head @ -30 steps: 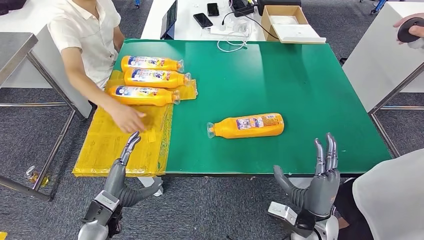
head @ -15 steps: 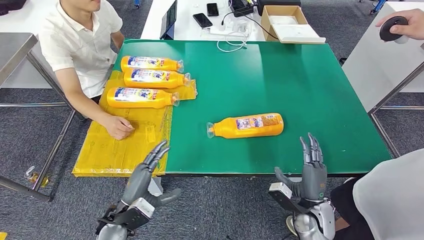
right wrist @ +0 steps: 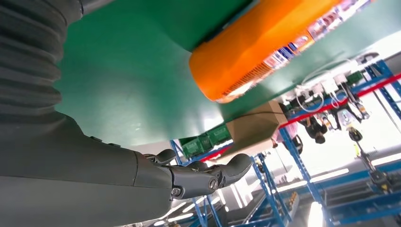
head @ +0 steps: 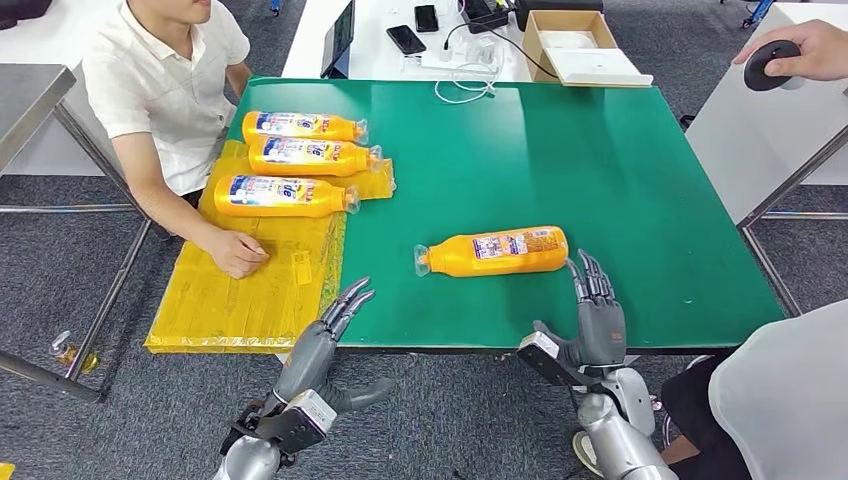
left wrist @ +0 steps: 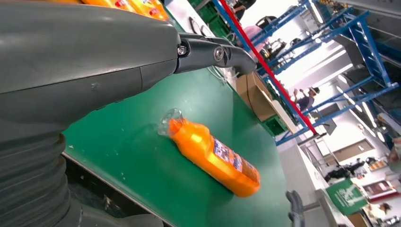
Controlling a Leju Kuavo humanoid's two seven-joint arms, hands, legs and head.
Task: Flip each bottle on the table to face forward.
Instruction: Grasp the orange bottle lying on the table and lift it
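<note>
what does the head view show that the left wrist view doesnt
Head view alone: three orange bottles lying in full view on a yellow sheet, a seated person's hand resting on that sheet, the left hand from above, and phones on the white desk beyond. Left wrist view alone: blue racking in the background. Both share the lone orange bottle lying on the green table, cap toward the robot's left, and the right hand near its base.

Glossy orange plastic bottle (head: pixel 495 251) on matt green tabletop (head: pixel 600 170).

The labels on the orange bottles (head: pixel 492 251) are too small to read
</note>
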